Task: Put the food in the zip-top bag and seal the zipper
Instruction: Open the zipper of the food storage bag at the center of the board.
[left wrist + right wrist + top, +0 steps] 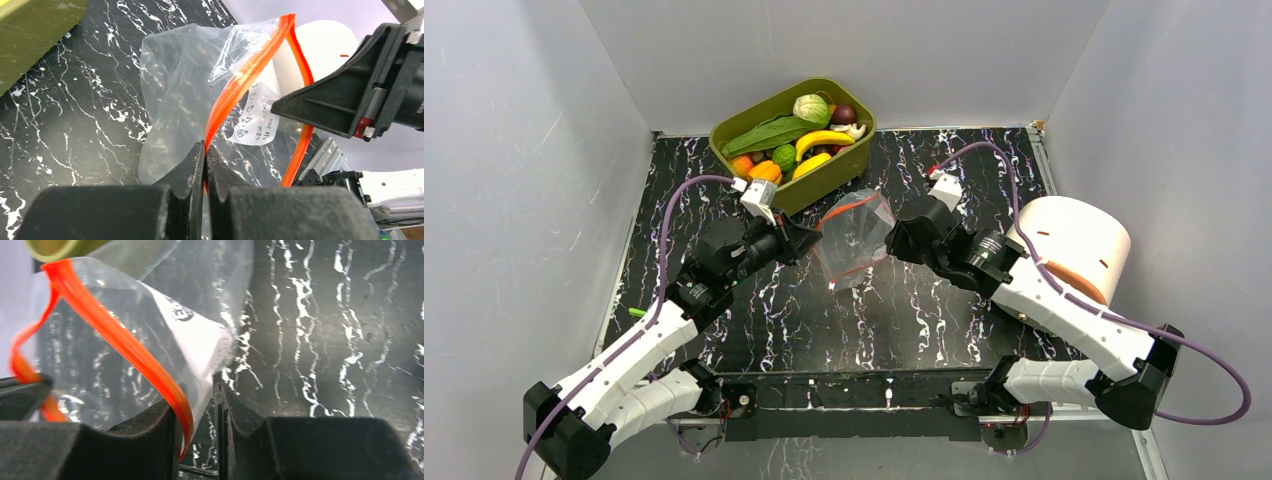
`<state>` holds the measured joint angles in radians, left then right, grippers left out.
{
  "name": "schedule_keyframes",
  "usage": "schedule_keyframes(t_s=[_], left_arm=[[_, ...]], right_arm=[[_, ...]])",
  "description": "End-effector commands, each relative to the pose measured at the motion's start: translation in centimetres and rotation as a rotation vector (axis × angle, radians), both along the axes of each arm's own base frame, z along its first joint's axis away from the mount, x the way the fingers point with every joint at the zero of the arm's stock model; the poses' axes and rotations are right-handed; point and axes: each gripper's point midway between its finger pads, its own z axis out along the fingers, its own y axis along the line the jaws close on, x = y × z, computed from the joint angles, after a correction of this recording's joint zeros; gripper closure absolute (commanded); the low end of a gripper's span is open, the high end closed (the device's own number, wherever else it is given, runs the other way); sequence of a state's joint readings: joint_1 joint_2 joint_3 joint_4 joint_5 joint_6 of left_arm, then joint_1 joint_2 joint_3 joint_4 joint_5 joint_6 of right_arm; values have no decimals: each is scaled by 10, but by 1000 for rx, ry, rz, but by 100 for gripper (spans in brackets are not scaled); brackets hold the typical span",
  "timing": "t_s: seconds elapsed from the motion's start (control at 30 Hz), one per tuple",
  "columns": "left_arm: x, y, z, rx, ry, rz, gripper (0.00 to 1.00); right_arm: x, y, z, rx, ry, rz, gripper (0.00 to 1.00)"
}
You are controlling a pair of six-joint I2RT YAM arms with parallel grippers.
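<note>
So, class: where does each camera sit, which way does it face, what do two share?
Top external: above and behind, looking down; left arm, right arm, bag, tub.
Left wrist: along its shut fingers pinching the zipper, toward the right fingers.
Right wrist: along its fingers, astride the bag's edge, onto the table.
Shared: the zipper, both wrists.

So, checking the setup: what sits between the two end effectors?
The clear zip-top bag, its zipper pinched by the left end effector; the top view shows it.

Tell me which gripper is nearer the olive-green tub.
Left. The left gripper sits right by the tub, pinching the zipper; the right gripper is across the bag, farther away.
</note>
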<state>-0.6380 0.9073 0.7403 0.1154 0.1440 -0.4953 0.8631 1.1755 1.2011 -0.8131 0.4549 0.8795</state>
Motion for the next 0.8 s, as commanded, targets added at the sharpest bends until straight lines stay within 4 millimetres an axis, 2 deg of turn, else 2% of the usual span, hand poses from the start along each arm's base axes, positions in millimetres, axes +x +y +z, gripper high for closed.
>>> schedule_keyframes(t_s=[0.0,0.23,0.37,0.5,0.67,0.73,0.77], left_arm=[[-4,-6,16,-102,-4,-19,100],[-6,-6,19,-135,17,-7,100],[-7,-7,16,-151,41,-7,100],[-6,-7,13,-151,51,-1,100],[-2,-8,12,-161,53,9,100],[-1,-10,11,-158,56,4,100],[1,-11,11,-153,56,4,100]], right_arm=[[7,24,44,171,-116,61,77],[7,14,45,148,-118,27,71],[6,9,45,133,-121,20,80],[4,8,43,125,-116,25,68],[0,12,43,138,-101,52,67],[0,12,43,117,-112,76,70],[0,12,44,113,-115,79,77]])
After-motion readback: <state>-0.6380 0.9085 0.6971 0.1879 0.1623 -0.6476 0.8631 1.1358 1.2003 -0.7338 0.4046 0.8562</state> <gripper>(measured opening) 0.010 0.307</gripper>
